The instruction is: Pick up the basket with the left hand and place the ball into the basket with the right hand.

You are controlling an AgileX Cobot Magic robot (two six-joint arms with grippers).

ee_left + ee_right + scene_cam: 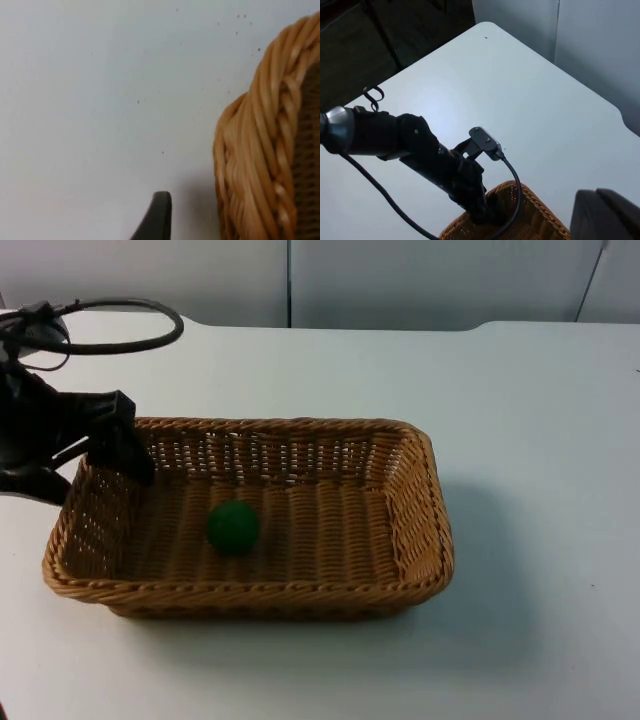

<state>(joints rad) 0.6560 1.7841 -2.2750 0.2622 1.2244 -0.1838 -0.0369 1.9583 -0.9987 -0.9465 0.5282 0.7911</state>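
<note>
Ball (pixel 233 526) in basket (pixel 420 540) | left gripper (pixel 128 455) open at rim corner | right gripper grip unreadable | placing looks done

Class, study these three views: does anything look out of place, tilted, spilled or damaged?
Nothing stands out. The green ball lies inside the wicker basket, whose weave looks intact, and the left tool is at the basket's left rim. Nothing looks spilled on the white table.

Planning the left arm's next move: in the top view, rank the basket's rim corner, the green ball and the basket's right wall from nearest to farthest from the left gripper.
1. Rim corner of the basket: at the left gripper, back left.
2. Green ball: on the basket floor, left of centre.
3. Right wall: far side, farthest.
</note>
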